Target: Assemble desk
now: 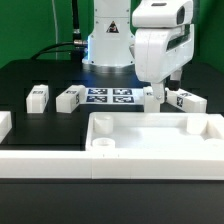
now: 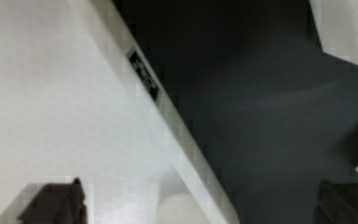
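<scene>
The desk slab (image 1: pixel 150 130) lies at the front, a wide white tray with a raised round socket (image 1: pixel 103 145) at a corner. Two white legs (image 1: pixel 38 96) (image 1: pixel 70 98) lie at the exterior view's left, and one leg (image 1: pixel 190 101) lies at its right. A further leg (image 1: pixel 151 97) sits just behind my gripper (image 1: pixel 161 93), which hangs low over the slab's back edge. In the wrist view a blurred white part with a dark tag (image 2: pixel 69 110) fills one half. My gripper (image 2: pixel 202 205) is open, with one finger (image 2: pixel 51 203) over that part and the other over dark table.
The marker board (image 1: pixel 110 97) lies flat between the legs, in front of the arm's base (image 1: pixel 108 45). A long low white rail (image 1: pixel 60 165) runs along the front edge, with a raised end (image 1: pixel 4 124) at the exterior view's left. The table is black.
</scene>
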Motion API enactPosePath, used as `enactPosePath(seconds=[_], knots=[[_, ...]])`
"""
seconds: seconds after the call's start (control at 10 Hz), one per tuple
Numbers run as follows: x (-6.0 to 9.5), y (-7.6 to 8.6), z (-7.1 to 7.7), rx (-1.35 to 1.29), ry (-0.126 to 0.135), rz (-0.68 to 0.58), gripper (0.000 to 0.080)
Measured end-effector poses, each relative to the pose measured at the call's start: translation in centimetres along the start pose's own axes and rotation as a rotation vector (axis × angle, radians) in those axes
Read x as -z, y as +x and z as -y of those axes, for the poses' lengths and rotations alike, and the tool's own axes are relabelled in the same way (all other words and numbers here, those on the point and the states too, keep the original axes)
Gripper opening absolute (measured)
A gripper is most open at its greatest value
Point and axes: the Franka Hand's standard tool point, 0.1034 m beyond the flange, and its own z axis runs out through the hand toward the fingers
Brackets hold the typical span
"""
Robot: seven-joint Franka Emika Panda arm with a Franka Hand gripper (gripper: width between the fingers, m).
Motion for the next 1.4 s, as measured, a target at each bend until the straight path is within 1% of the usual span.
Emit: enactPosePath(seconds=[0.1,0.2,0.3,0.4,0.6,0.7,0.8,0.9,1.0,1.2,1.3,1.4], knots=[[0.0,0.0,0.0,-0.001,0.0,0.0,0.0648],[0.0,0.0,0.1,-0.098,0.003,-0.001,0.0648],[-0.1,0.0,0.6,-0.243,0.009,0.0,0.0648],[0.0,0.5,1.2,-0.387,0.011,0.002,0.0648],[0.0,2.8,3.2,-0.638,0.014,0.004,0.0648],[-0.1,3.6,4.0,-0.662,0.015,0.005,0.0648],[-0.6,4.8,5.3,-0.684,0.021,0.006,0.0648],[-1.1,5.7,6.1,-0.662,0.02,-0.009,0.0648],[-1.2,5.6,6.2,-0.653,0.027,0.008,0.0648],[-1.2,5.6,6.3,-0.652,0.028,0.011,0.0648],[-1.3,5.2,6.7,-0.663,0.053,0.079,0.0648],[-1.1,5.0,7.3,-0.714,0.071,0.154,0.0648]])
